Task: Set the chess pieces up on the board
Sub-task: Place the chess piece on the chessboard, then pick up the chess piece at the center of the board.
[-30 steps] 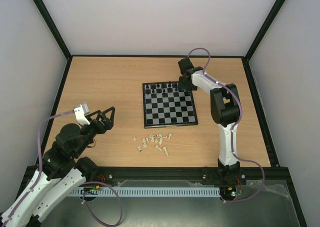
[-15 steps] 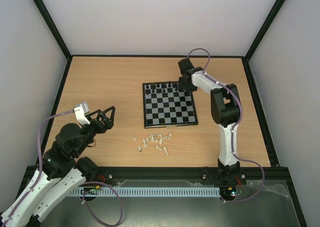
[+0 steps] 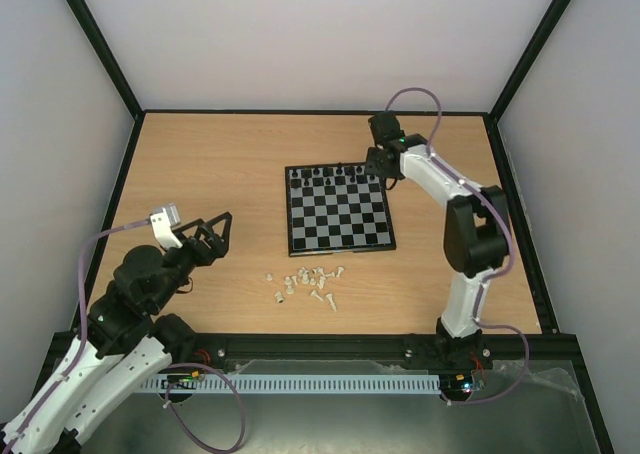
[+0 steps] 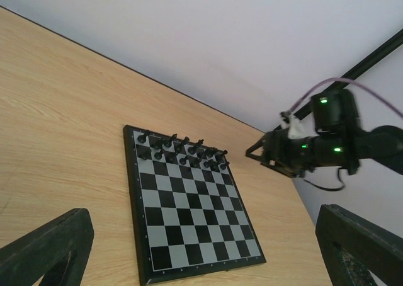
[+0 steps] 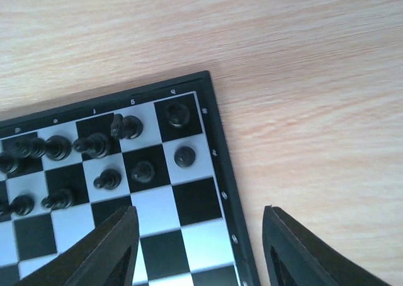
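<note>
Border markings (image 5: 214,152) on the board (image 5: 196,201) are partly readable.

Wood-look table (image 3: 200,164), perhaps laminate (white walls (image 3: 300,34) around).

My wooden table (image 3: 200,164) carried the board (image 3: 338,224) right of centre. Nearer my bases lay a loose scatter of white chess pieces (image 3: 308,280), most apparently toppled.
</note>
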Action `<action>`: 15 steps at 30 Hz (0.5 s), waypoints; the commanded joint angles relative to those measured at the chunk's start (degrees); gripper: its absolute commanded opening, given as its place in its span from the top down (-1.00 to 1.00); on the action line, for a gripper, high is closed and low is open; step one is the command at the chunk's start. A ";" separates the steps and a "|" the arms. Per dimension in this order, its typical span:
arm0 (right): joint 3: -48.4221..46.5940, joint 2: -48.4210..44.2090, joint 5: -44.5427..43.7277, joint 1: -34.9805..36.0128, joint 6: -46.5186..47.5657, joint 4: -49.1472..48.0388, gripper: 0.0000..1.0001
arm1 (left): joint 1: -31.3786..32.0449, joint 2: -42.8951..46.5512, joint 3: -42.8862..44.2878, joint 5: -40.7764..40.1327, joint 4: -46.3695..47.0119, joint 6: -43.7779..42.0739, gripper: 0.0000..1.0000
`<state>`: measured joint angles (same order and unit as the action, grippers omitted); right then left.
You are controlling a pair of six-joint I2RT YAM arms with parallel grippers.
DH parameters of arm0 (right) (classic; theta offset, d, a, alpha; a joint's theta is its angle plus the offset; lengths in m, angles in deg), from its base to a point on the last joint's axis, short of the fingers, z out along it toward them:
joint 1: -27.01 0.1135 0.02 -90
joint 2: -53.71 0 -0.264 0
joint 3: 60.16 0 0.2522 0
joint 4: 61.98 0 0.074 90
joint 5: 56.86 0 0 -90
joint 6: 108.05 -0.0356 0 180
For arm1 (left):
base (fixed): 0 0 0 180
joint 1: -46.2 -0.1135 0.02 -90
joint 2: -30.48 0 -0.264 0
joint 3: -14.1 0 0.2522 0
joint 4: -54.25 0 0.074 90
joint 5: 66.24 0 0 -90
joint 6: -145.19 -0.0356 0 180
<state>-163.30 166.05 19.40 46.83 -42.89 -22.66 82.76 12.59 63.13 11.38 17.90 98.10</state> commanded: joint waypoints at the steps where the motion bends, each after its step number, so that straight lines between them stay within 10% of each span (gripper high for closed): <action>1: 6.61 -11.15 -2.58 -0.30 -1.32 1.20 -0.12 | -0.18 -0.07 -1.03 0.52 1.26 0.54 -0.99; 15: 37.39 -43.14 8.81 8.49 -6.77 -0.70 0.07 | -0.22 0.71 -1.89 0.87 0.65 1.00 -0.99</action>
<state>-130.47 127.95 25.63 50.04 -46.65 -24.95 82.76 12.61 62.38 11.77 17.88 98.52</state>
